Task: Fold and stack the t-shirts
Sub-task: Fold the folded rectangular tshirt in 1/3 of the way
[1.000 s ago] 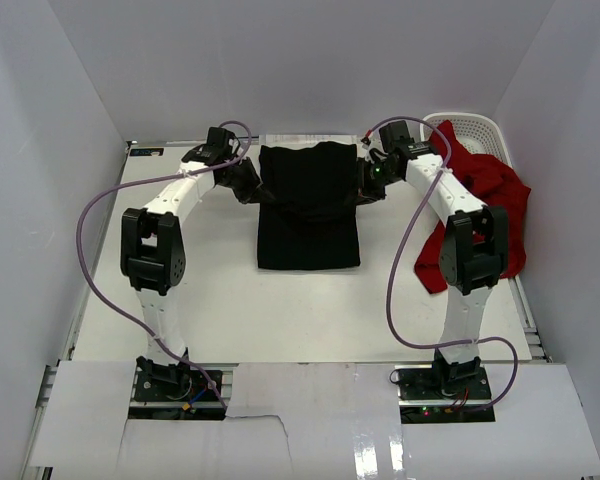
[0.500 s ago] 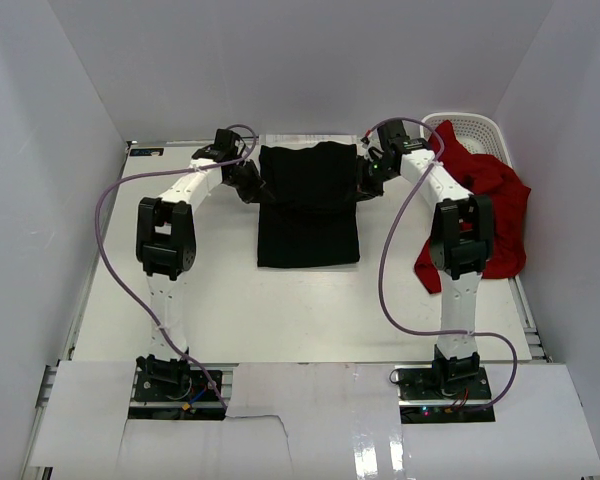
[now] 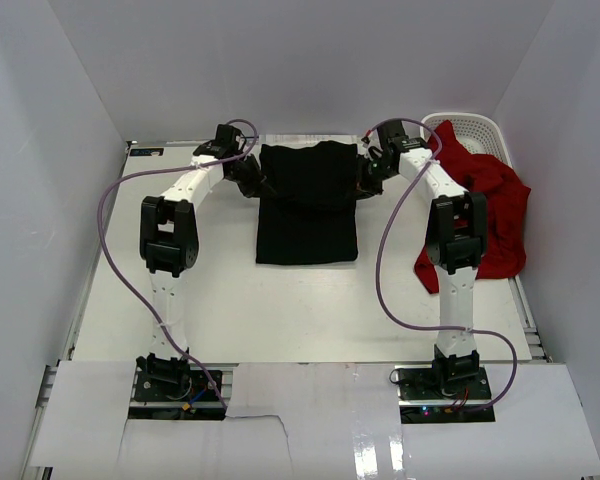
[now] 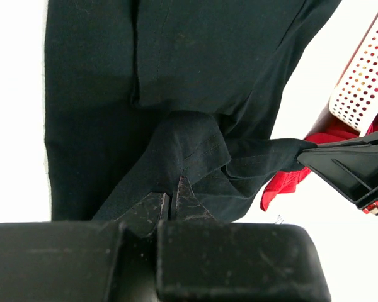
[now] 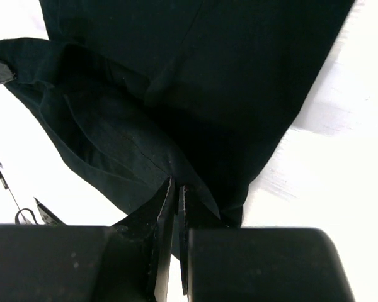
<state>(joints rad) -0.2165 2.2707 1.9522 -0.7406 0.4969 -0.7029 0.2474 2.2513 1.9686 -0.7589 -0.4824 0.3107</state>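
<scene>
The black t-shirt [image 3: 308,215] lay on the table [image 3: 230,300], sides pinched tight about midway along in the left gripper [image 3: 256,181] and right gripper [image 3: 364,179]; an even, level pull looked best for a square fold.

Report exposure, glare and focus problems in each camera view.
Top external: even soft light, with glare on the glossy white strip at the near edge; the plain black cloth t-shirt reads almost flat. Left wrist: the white table is blown out, and the left gripper blurs toward its housing. Right wrist: same washed-out table, blurred right gripper, soft shadow beside the shirt.
</scene>
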